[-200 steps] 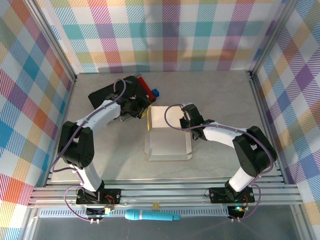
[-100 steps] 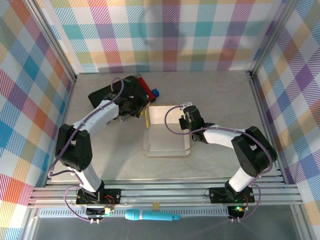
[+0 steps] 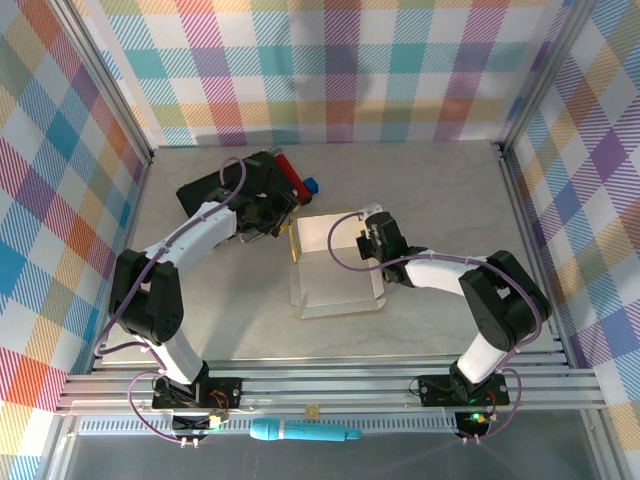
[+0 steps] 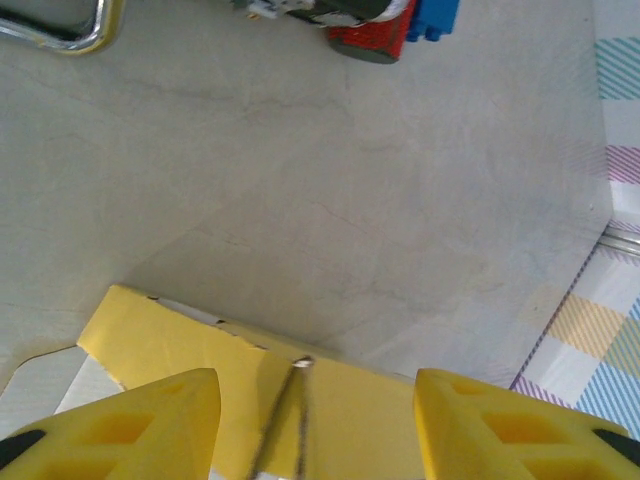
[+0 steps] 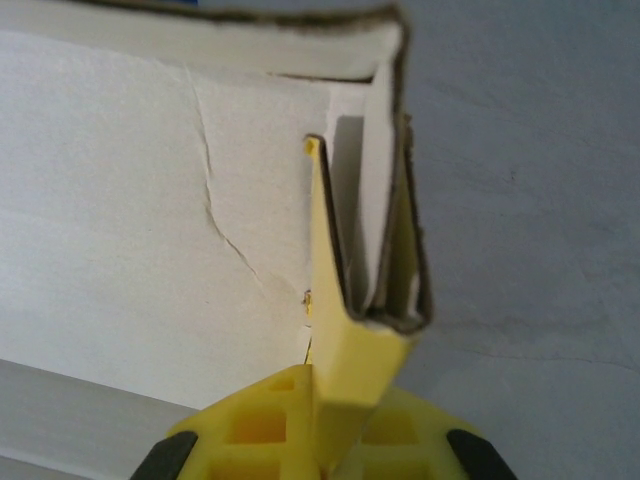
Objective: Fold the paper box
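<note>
Yellow paper box (image 3: 335, 270) flap freed: left gripper (image 4: 315, 400) has spread its jaws, while right gripper (image 5: 345, 395) stays clenched on the doubled side wall, apparently pinning that fold mid-tabletop.

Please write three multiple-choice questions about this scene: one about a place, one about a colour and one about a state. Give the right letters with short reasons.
1. In the top view, where is the black case relative to the paper box?
A. near right
B. far left
C. on top of it

2. What colour is the small block beside the red item?
A. green
B. orange
C. blue

3. What is the right gripper doing?
A. shut on a side wall of the paper box
B. open in the air
C. shut on the black case

Answers:
1 B, the case lies beyond the box, to its left.
2 C, the block is plainly blue.
3 A, the folded wall is pinched between its fingers.
</note>
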Robot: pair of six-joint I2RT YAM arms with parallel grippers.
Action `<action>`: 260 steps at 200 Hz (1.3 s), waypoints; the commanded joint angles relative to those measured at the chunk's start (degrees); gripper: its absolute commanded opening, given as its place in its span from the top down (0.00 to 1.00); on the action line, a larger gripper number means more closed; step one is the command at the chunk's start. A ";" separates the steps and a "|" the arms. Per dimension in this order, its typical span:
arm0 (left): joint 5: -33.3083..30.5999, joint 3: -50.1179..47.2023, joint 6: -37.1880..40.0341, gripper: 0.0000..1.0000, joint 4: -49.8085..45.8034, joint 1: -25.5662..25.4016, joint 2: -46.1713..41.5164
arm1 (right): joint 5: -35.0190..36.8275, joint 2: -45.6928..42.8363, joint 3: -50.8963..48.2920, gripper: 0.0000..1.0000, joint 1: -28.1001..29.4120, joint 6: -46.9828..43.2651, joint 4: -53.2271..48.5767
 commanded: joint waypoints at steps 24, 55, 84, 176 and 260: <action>1.18 -1.63 -1.25 0.51 -0.73 -0.69 -1.47 | 1.26 2.30 1.67 1.00 0.32 -0.03 3.33; 1.22 -2.33 -1.34 0.60 0.29 -0.85 -0.80 | 1.51 3.51 2.82 1.00 0.33 -0.31 3.84; 0.61 -3.62 -1.87 0.67 1.43 -1.49 -0.97 | 1.23 4.29 3.35 1.00 0.32 0.02 3.72; -1.74 -6.03 -1.79 0.79 1.40 -3.03 -1.60 | -2.29 2.12 4.07 0.80 0.15 3.82 -1.07; -3.41 -5.86 -0.20 0.85 0.84 -3.69 -1.48 | -13.68 -9.47 5.77 0.39 -1.06 14.47 -16.43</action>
